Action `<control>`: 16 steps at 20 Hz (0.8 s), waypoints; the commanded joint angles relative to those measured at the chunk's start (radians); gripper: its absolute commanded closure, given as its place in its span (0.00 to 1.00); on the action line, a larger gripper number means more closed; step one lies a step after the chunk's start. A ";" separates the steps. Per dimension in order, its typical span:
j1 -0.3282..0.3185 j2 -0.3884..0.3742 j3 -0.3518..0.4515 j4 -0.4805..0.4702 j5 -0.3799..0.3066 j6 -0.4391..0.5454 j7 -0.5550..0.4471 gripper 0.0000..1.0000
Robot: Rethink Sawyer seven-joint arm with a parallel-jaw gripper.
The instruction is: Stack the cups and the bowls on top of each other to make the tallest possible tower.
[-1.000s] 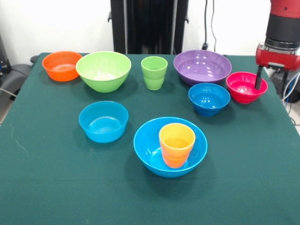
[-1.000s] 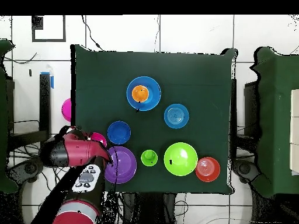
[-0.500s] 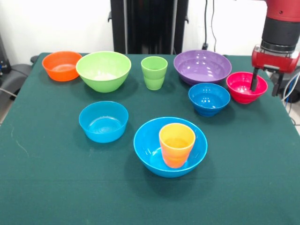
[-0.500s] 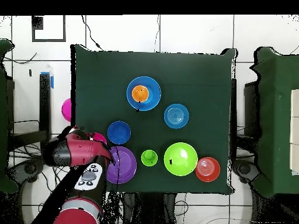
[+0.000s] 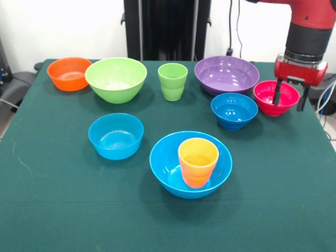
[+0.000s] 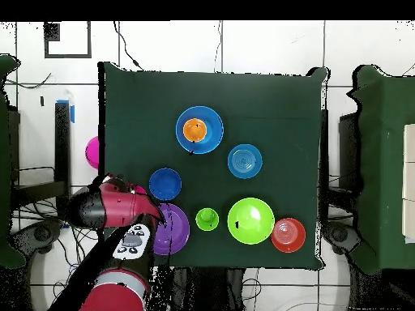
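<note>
The gripper [image 5: 289,96] stands at the far right of the table [image 5: 63,210], its two dark fingers spread apart and holding nothing; one finger reaches down inside the small pink-red bowl [image 5: 275,97] and the other hangs outside its right wall, so the rim lies between them. The risk I see is in this rim grasp: the bowl is glossy and its wall slopes, so if the fingers close too high it may slip out or tip, and if the arm shifts sideways first it could push the bowl toward the table's right edge or into the small blue bowl [image 5: 234,111] just to its left. For the count: two cups, a light green one [image 5: 172,81] standing alone at the far middle and an orange-yellow one [image 5: 198,162] already sitting inside the large blue bowl [image 5: 168,168] near the front, the only stack so far. The bowls are seven: large blue, large lime green [image 5: 116,79], wide purple [image 5: 227,74], small orange [image 5: 69,73], pink-red, and two small blue, the second [image 5: 115,136] being left of centre.
</note>
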 commanded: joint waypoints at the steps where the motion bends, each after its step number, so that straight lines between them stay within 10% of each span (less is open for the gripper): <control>1: -0.035 0.099 0.093 0.040 -0.031 -0.090 0.142 0.00; 16: -0.029 0.108 0.093 0.038 -0.017 -0.101 0.144 0.00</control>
